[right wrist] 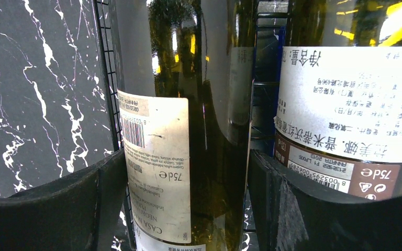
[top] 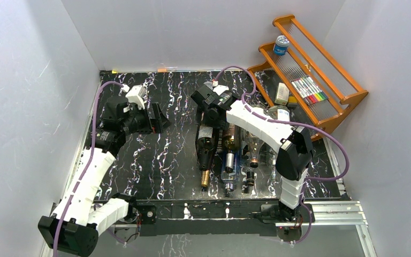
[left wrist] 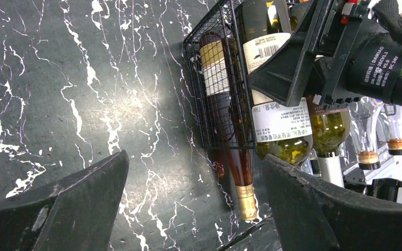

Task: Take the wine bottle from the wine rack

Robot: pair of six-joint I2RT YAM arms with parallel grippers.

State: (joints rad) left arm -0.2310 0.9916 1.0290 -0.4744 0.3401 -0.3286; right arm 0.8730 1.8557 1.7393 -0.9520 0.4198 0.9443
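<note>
The wine rack of thin black wire lies at mid table with several bottles side by side. My right gripper reaches down over its far left end. A dark green wine bottle with a pale barcode label lies between its fingers, which press against both sides. The same bottle shows in the left wrist view under the right gripper's black fingers. My left gripper hangs open over bare table, left of the rack.
A brown bottle with a gold foil neck pokes out of the rack's near side. A second labelled bottle lies right of the gripped one. An orange wooden shelf with a jar and markers stands at the back right. White walls enclose the black marbled table.
</note>
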